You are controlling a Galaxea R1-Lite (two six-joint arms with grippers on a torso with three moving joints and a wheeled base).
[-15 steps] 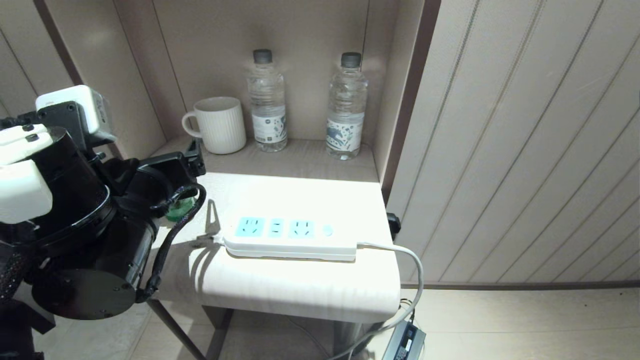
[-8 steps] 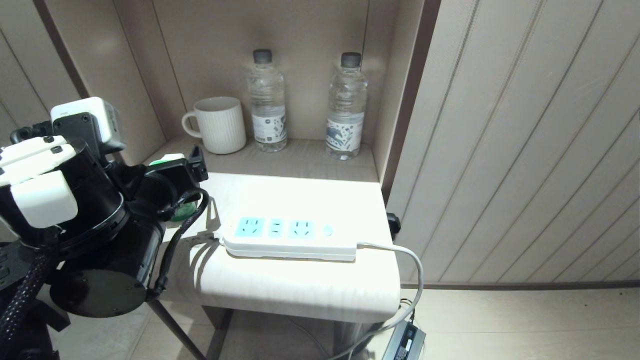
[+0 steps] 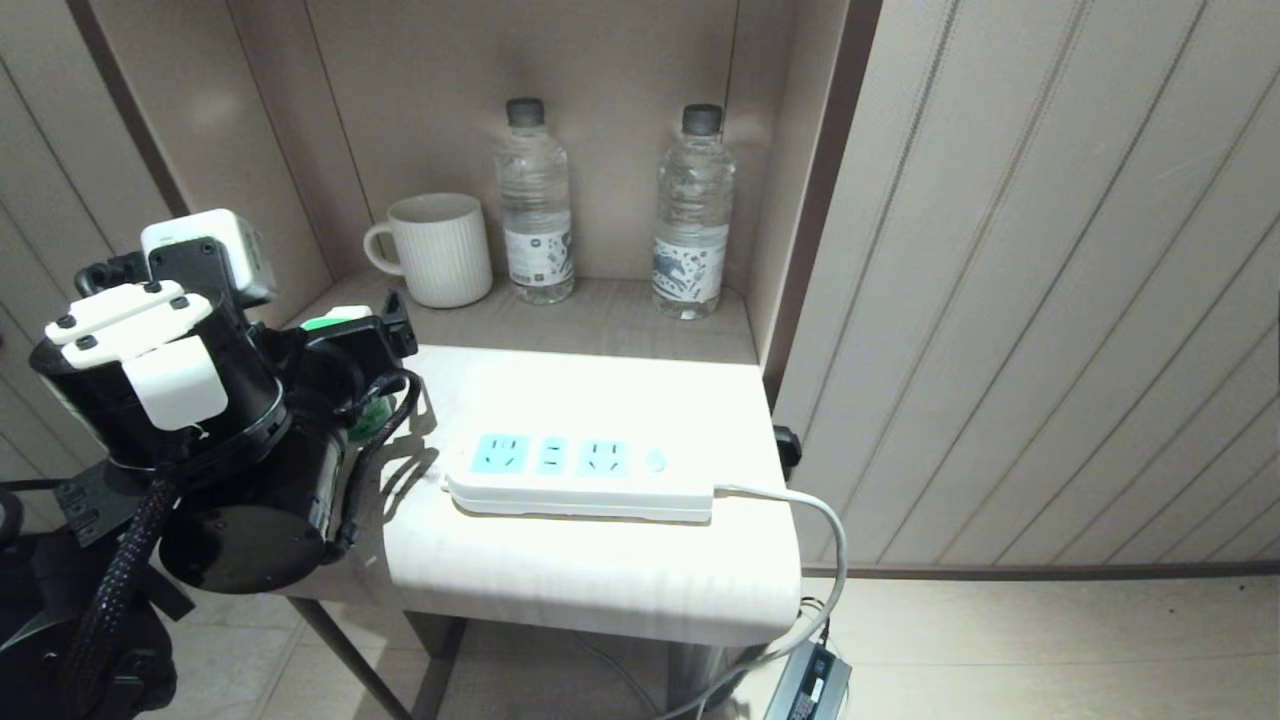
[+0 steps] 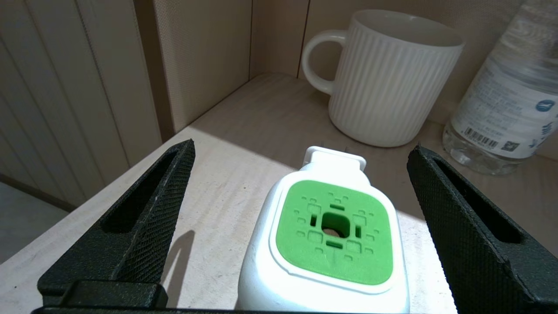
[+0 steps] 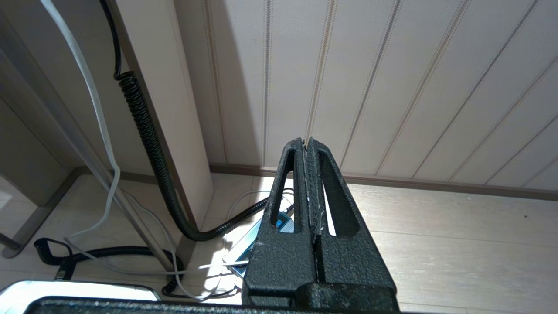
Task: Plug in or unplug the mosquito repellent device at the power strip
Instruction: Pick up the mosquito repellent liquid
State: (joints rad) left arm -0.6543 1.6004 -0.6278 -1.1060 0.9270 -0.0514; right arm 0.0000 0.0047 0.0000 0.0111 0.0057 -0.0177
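1. Head view: a pale wood-grain counter (image 3: pixel 600 580) in a panelled alcove carries the flat white power strip with light blue sockets (image 3: pixel 580 478); the left claw (image 3: pixel 375 345) sits at the counter's left edge.
2. Left wrist view: the left claw (image 4: pixel 301 226), released wide, straddles the white plug-in mosquito repellent device with its green square top (image 4: pixel 333 235), without touching it, near a ribbed white mug (image 4: pixel 383 83).
3. Right wrist view: the right claw (image 5: pixel 307 174) is clenched, empty, above the floor.

Strong light falls on the counter (image 3: pixel 600 400), washing its top and the power strip (image 3: pixel 580 480) nearly white with glare. The alcove behind is dimmer. The left arm throws striped shadows onto the counter's left edge. Both wrist views are sharp; nothing is blurred.
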